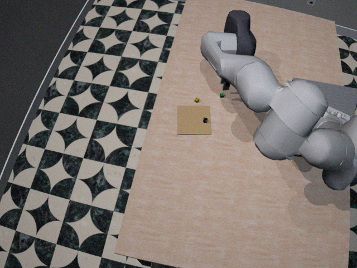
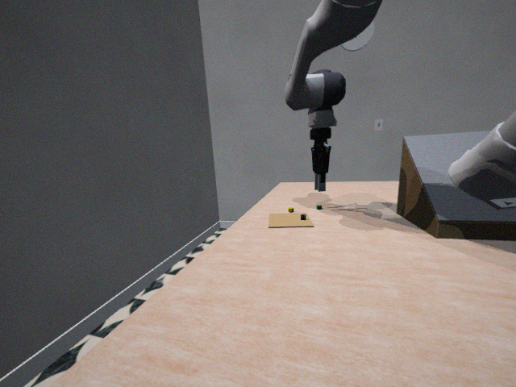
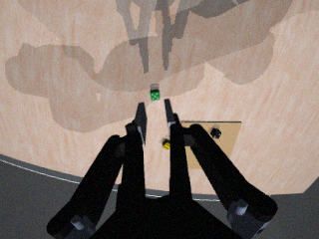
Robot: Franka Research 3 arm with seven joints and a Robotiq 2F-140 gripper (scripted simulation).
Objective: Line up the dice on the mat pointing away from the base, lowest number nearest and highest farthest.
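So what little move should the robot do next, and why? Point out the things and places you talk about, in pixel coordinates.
I'd probably bring the gripper (image 1: 225, 85) (image 2: 319, 190) (image 3: 155, 109) down gently over the green die (image 1: 222, 94) (image 2: 318, 206) (image 3: 155, 95), nudging it sideways if needed. The fingers are above the table with a gap between them, the wrist view shows the die in line with that gap, and it's off the mat (image 1: 191, 125) (image 2: 285, 220) (image 3: 226, 148).

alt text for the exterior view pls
A black two-finger gripper, fingers partly open with nothing between them, hangs above a pale wooden table. Below, a tan square mat bears a black die; yellow and green dice lie off it.
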